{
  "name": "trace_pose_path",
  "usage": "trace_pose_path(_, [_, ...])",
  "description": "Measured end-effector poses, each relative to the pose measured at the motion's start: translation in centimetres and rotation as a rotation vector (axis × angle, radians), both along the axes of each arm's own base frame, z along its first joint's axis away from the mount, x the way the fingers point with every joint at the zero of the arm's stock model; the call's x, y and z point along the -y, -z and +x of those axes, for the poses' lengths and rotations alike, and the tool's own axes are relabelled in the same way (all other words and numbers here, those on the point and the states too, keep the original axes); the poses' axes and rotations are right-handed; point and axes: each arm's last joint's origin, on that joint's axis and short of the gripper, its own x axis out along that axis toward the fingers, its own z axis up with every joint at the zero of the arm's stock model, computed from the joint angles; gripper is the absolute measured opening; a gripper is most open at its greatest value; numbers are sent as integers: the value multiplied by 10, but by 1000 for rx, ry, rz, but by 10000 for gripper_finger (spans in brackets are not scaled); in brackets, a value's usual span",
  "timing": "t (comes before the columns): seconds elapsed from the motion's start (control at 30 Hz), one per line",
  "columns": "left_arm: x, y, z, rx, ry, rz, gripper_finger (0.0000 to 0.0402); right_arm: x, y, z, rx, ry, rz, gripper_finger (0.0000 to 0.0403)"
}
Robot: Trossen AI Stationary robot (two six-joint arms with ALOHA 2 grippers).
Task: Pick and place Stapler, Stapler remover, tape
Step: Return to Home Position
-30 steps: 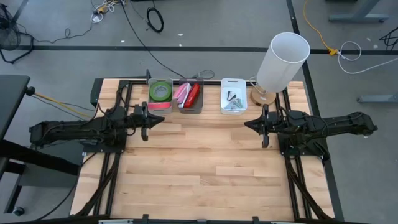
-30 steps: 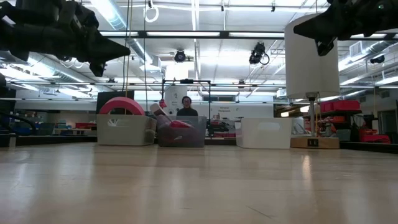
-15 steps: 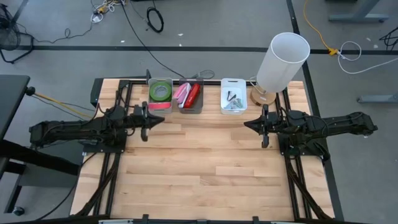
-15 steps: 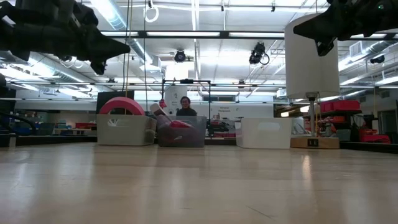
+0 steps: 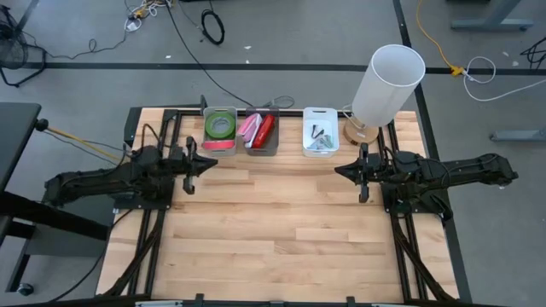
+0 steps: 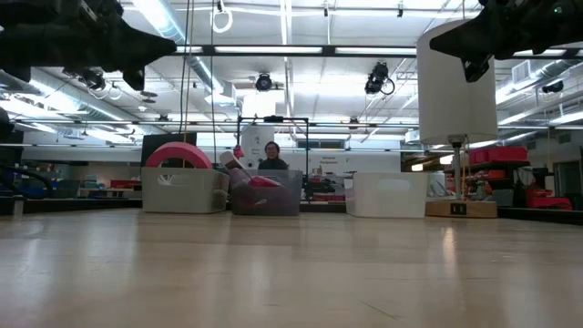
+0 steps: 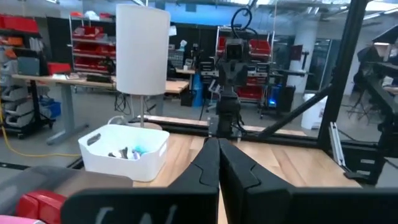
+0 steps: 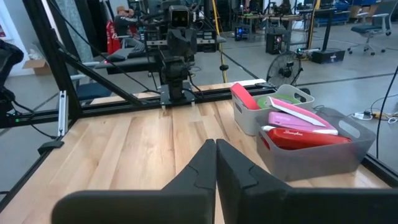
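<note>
Bare wood across the near half of the table (image 5: 281, 243), with no task item on it. Farther in, left gripper (image 7: 217, 146) and right gripper (image 8: 216, 146), tip towards tip above the boards, each pinched closed on nothing. Along the far edge, green and pink tape (image 5: 220, 126) in the leftmost bin (image 5: 206, 128), staplers (image 5: 260, 128) in the gray bin (image 5: 262, 153), staple removers (image 5: 317, 136) in the white bin (image 5: 321, 110), beside the lamp (image 5: 388, 81). Looks only just started; leaves the items still to be picked from the bins.
</note>
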Motion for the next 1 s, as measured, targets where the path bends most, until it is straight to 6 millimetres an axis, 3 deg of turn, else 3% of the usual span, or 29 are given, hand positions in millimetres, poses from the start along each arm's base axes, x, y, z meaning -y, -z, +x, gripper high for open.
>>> trace_pose_path(0.23, [2,-2,-12,27,-27,13,0,0,0,0,0,0,0,11])
trace_pose_path(0.43, [-1,-1,-19,39,-181,9,0,0,0,0,0,0,0,11])
trace_pose_path(0.57, [-3,11,-20,31,-249,0,0,0,0,0,0,0,0,11])
trace_pose_path(1.0, [0,41,-21,-14,-194,-21,0,0,0,0,0,0,0,11])
